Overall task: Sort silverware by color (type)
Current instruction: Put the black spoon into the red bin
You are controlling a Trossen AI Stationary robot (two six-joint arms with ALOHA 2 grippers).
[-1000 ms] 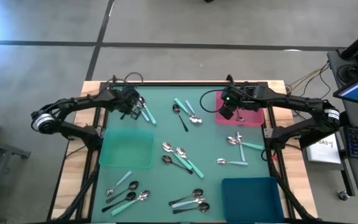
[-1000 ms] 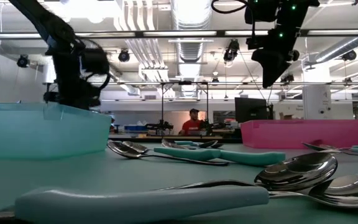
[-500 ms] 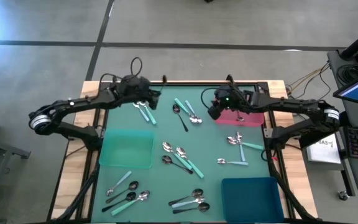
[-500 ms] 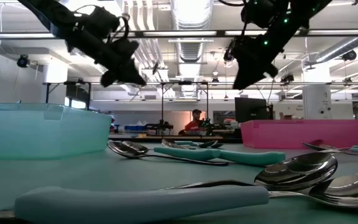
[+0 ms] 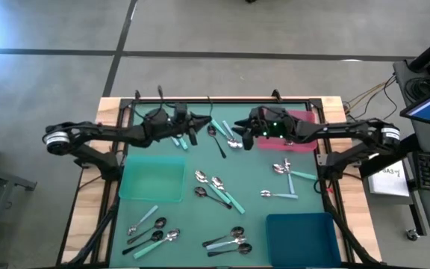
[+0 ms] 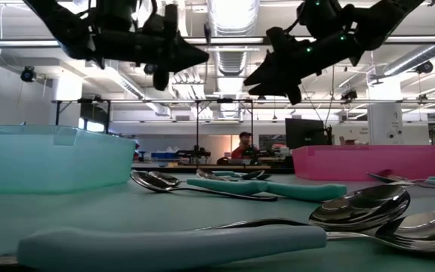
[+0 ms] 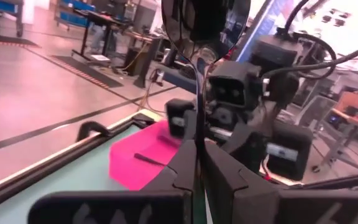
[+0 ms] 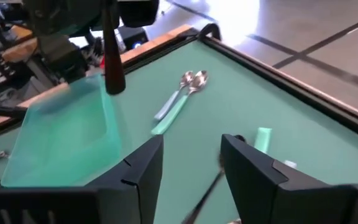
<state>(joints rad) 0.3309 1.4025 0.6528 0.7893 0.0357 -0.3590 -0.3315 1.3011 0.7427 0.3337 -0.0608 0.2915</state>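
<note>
My left gripper (image 5: 192, 129) hovers level above the far middle of the table, shut on a dark-handled metal spoon (image 7: 205, 25). My right gripper (image 5: 239, 127) faces it from the right, open and holding nothing; in the right wrist view (image 8: 191, 146) its fingers frame a dark spoon handle on the mat below. In the low view both grippers hang high, left (image 6: 201, 54) and right (image 6: 251, 75). Other spoons lie flat on the green mat: two with pale handles (image 8: 182, 99), a few under the grippers (image 5: 226, 138), and groups mid-table (image 5: 215, 188) and near the front (image 5: 230, 240). My left gripper pinches the spoon's thin dark handle (image 7: 197, 134) between its two fingers. The fingers lie level, pointing toward the table's right, across the handle. The spoon is lifted clear and stands roughly upright, its shiny bowl (image 7: 205, 25) beyond the fingertips.
A pale teal tray (image 5: 153, 179) sits left of centre, a pink tray (image 5: 295, 134) at the far right under the right arm, and a dark blue tray (image 5: 301, 232) near right. A wooden frame (image 5: 110, 112) edges the table. A person shows far off (image 6: 240, 145).
The left gripper swung from the far left corner toward the table's middle and tipped from pointing down to level. The right gripper left the pink tray, moved leftward toward the middle and likewise tipped level. The two now face each other.
</note>
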